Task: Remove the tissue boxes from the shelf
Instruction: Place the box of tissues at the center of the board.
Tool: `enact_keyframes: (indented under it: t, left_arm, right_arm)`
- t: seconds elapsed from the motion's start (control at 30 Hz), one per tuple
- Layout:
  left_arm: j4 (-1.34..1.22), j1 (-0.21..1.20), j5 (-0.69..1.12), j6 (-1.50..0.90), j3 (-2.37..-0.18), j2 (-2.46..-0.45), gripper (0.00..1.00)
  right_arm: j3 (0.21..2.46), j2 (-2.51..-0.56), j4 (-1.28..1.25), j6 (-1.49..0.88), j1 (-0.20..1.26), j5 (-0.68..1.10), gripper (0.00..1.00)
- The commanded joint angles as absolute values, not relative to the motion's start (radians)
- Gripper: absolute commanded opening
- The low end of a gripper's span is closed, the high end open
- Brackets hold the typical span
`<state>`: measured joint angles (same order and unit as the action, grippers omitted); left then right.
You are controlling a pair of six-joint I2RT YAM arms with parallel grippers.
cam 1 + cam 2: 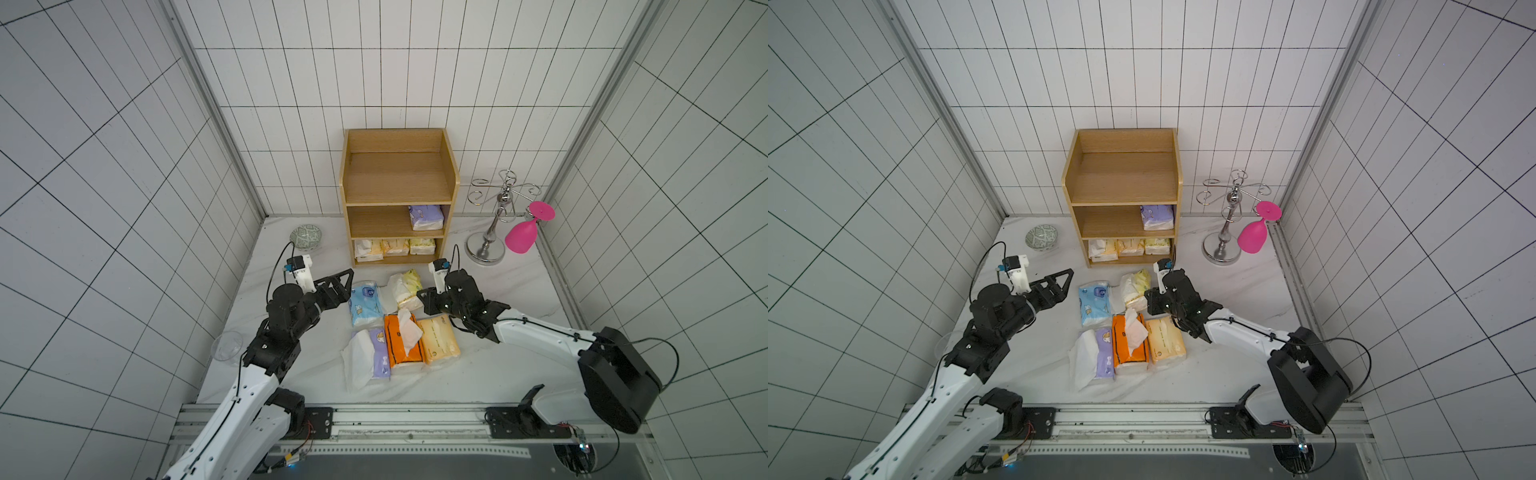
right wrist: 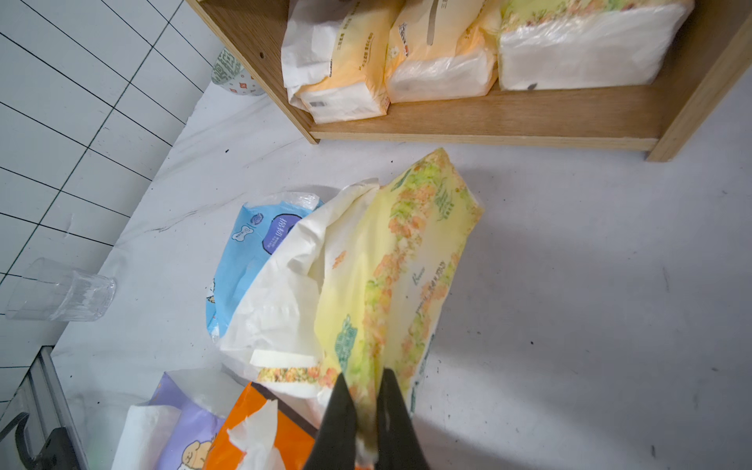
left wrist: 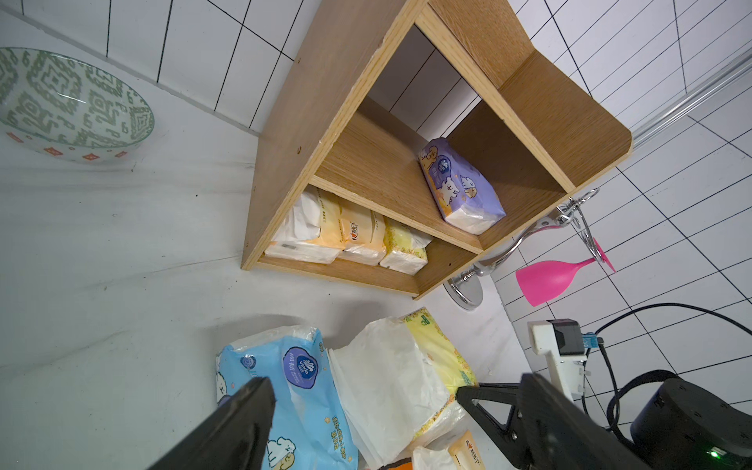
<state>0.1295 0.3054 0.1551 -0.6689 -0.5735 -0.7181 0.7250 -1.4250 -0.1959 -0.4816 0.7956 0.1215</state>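
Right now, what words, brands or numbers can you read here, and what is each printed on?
"Vinda": purple badge on the light blue plastic-wrapped tissue pack.
Pale yellow flowered tissue pack: cursive word and side print, too blurred to read.
Peach tissue packs in the light-brown wooden shelf: red logo, too small to read.
Orange tissue pack and purple tissue pack: print too small to read.

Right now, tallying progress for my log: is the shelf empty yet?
Not empty. The shelf holds a purple pack on its middle tier and three yellowish packs on the bottom tier; the top tier is bare.
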Motion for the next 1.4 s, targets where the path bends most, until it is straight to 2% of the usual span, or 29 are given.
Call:
enact_keyframes:
  t: [0.0,0.1,0.17,0.2,0.23,0.3,0.37,0.47,0.53,0.7,0.83,1.03,1.37]
  left_arm:
    - [0.141,0.319,0.106,-0.654,-0.588,-0.720,0.97]
    - [0.140,0.322,0.098,-0.650,-0.588,-0.725,0.97]
    - [0.140,0.322,0.096,-0.645,-0.588,-0.732,0.97]
    - [0.142,0.322,0.098,-0.641,-0.588,-0.734,0.97]
    - [0.143,0.322,0.097,-0.637,-0.589,-0.736,0.97]
    - [0.149,0.322,0.098,-0.624,-0.588,-0.735,0.97]
    - [0.158,0.322,0.089,-0.609,-0.587,-0.732,0.98]
    - [0.155,0.321,0.077,-0.597,-0.573,-0.732,0.97]
    - [0.135,0.322,0.076,-0.594,-0.560,-0.739,0.98]
    - [0.099,0.322,0.083,-0.600,-0.539,-0.760,0.98]
    - [0.108,0.322,0.081,-0.588,-0.538,-0.756,0.98]
    - [0.104,0.322,0.054,-0.563,-0.522,-0.745,0.98]
    - [0.095,0.319,0.041,-0.546,-0.515,-0.782,0.98]
  right_arm:
    - [0.710,-1.456,-0.267,-0.480,0.785,0.142,0.04]
    - [0.731,-1.485,-0.281,-0.483,0.784,0.165,0.10]
    - [0.745,-1.502,-0.276,-0.484,0.784,0.188,0.27]
    - [0.745,-1.506,-0.276,-0.490,0.784,0.198,0.46]
    - [0.742,-1.501,-0.272,-0.496,0.784,0.201,0.57]
    - [0.719,-1.463,-0.261,-0.513,0.786,0.181,0.65]
    - [0.685,-1.395,-0.235,-0.528,0.785,0.122,0.69]
    - [0.690,-1.307,-0.131,-0.512,0.772,0.044,0.70]
    - [0.723,-1.299,-0.072,-0.492,0.744,0.063,0.70]
    - [0.876,-1.434,0.052,-0.434,0.681,0.145,0.67]
    - [0.949,-1.580,0.040,-0.423,0.676,0.193,0.64]
    - [0.962,-1.742,-0.111,-0.479,0.700,0.291,0.64]
    - [0.981,-1.842,-0.218,-0.545,0.795,0.282,0.61]
